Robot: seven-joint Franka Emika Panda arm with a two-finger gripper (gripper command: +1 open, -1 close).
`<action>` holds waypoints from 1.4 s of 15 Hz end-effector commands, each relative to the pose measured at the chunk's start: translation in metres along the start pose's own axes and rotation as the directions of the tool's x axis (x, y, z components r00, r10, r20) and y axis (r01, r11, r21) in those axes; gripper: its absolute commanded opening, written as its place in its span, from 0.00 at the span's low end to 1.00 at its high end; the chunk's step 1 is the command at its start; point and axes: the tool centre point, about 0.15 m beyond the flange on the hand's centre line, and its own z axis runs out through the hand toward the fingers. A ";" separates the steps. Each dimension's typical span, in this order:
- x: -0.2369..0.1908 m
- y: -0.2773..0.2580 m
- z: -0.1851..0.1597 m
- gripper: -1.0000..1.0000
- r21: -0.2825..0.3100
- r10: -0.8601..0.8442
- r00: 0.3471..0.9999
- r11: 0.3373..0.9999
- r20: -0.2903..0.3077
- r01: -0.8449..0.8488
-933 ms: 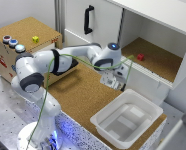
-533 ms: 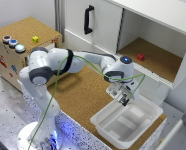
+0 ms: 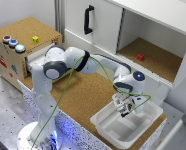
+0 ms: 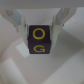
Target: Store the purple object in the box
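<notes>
Gripper (image 4: 42, 26) is clamped on the purple object (image 4: 41, 40), fingers (image 4: 22, 29) pressing 2 opposite side faces; cube hangs well above the white floor of the box (image 3: 152, 111), w/ the arm reaching out over the box in the exterior view. Cube looks rigid, hard-edged & probably v. light, so no crush risk; smooth faces w/ yellow letters could be a bit slippery, so flat opposite sides are the right hold, as now
</notes>
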 end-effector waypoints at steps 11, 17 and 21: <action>-0.013 0.039 0.045 1.00 0.037 0.204 0.978 0.978 0.040 -0.206; -0.024 0.017 0.001 1.00 0.090 0.146 0.988 0.986 -0.043 -0.141; -0.016 -0.019 -0.048 1.00 0.104 0.022 0.993 0.995 -0.118 -0.010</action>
